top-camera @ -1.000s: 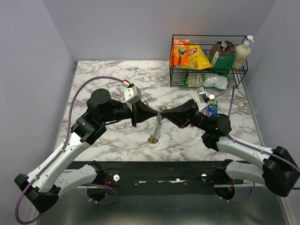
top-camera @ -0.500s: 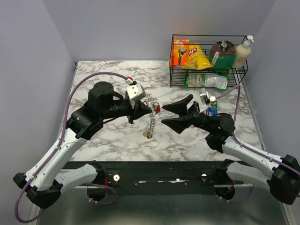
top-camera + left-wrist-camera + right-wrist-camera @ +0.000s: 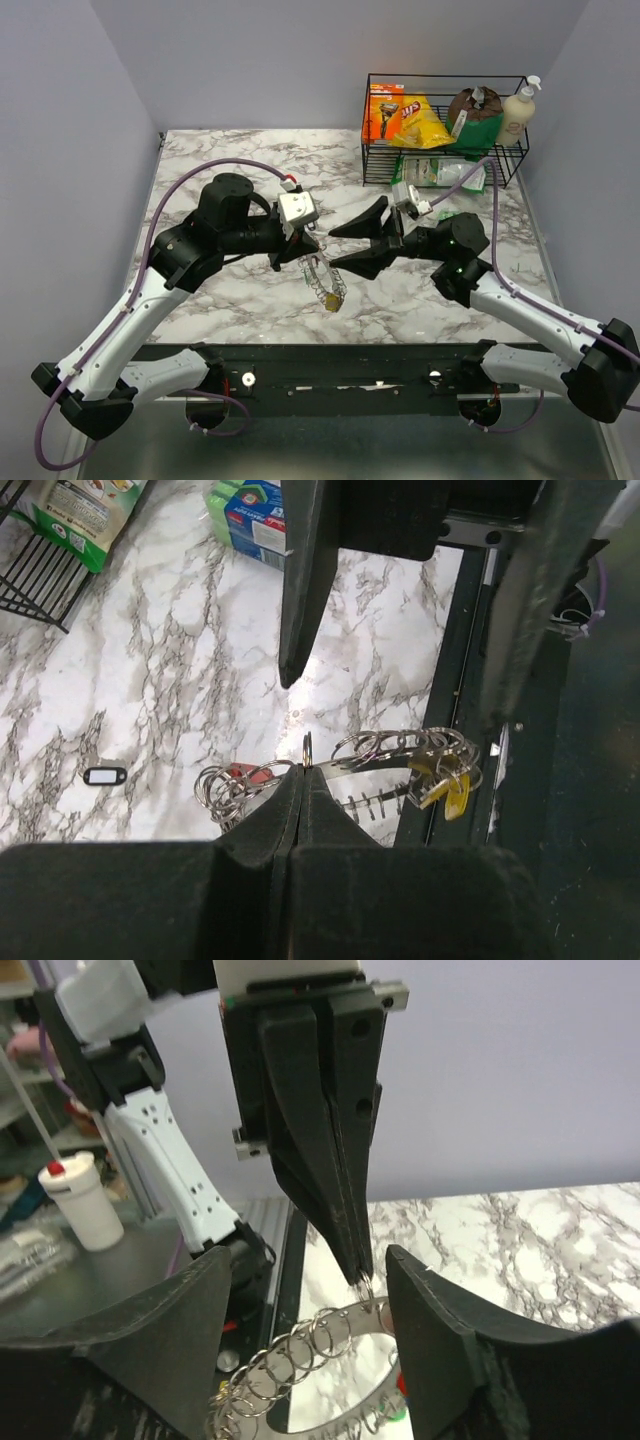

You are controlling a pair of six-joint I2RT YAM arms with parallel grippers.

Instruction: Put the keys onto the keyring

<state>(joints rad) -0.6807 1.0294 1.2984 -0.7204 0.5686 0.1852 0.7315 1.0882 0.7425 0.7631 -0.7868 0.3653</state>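
Note:
The keyring (image 3: 395,755), a silvery band strung with many small wire rings, hangs from my left gripper (image 3: 303,772), which is shut on one of its small rings. A red key head (image 3: 240,772) and a yellow key (image 3: 452,792) dangle from it. From above, the keyring (image 3: 322,278) droops below the left gripper (image 3: 311,250). My right gripper (image 3: 335,249) is open, one finger on each side of the left fingertips. In the right wrist view the keyring (image 3: 300,1350) curves between the open right gripper (image 3: 305,1260), touching neither finger.
A black wire basket (image 3: 445,165) with snacks and a soap bottle stands at the back right. A blue and green box (image 3: 250,510) lies on the marble near the right arm. A small dark oval tag (image 3: 103,775) lies on the table.
My right gripper, shut at the keyring a second ago, has opened, pulled back, then come in again around the left fingertips. The left gripper has swung the keyring lower and nearer.

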